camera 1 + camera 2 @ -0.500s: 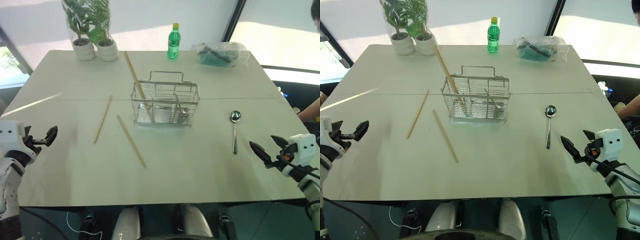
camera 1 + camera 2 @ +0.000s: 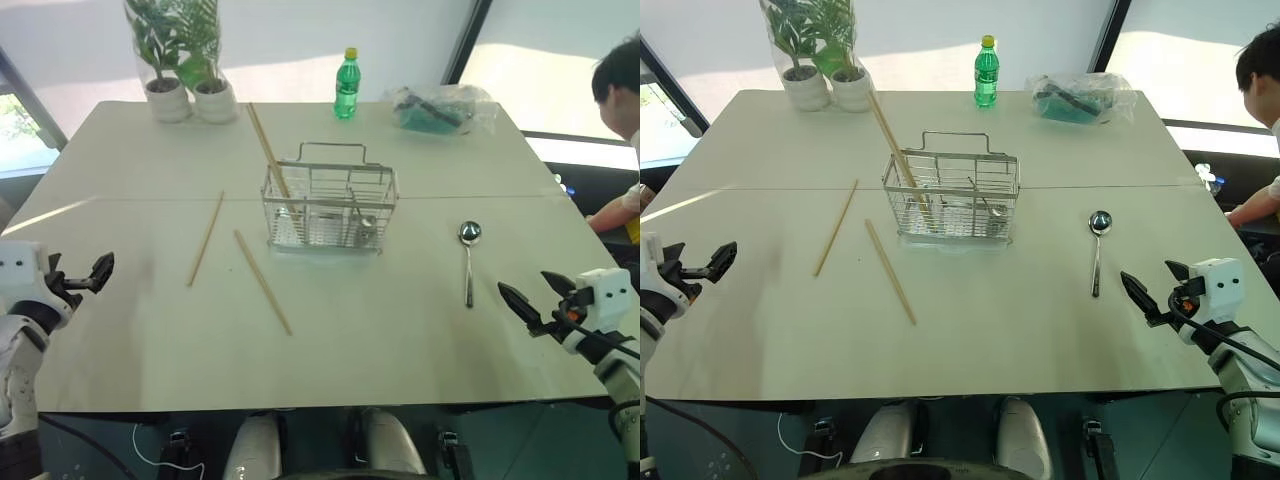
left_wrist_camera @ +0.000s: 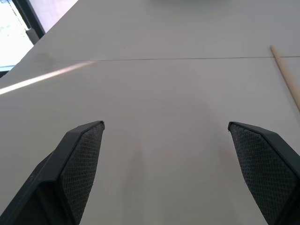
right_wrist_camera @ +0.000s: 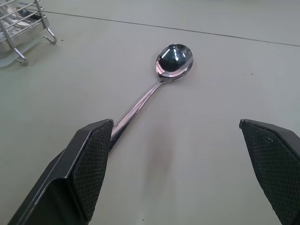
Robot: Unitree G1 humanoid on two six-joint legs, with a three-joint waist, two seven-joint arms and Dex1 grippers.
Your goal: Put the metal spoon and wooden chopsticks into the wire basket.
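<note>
The left end effector [image 2: 88,275] hovers released at the left edge of the pale bench [image 2: 400,330], its two black fingers spread wide with nothing between them. Ahead of it and off toward the middle, two wooden chopsticks [image 2: 206,238] lie flat and loose on the bench, angled away from each other. Further in stands the wire basket [image 2: 330,207], well apart from both end effectors, with two more chopsticks leaning in its left compartment and sticking out above the rim. Between the basket and the right end effector [image 2: 540,300] lies the metal spoon [image 2: 469,258], bowl pointing away, its handle end near the end effector's inner finger [image 4: 91,161]. That right end effector is also released and empty. A person [image 2: 620,90] sits beyond the bench's right edge.
</note>
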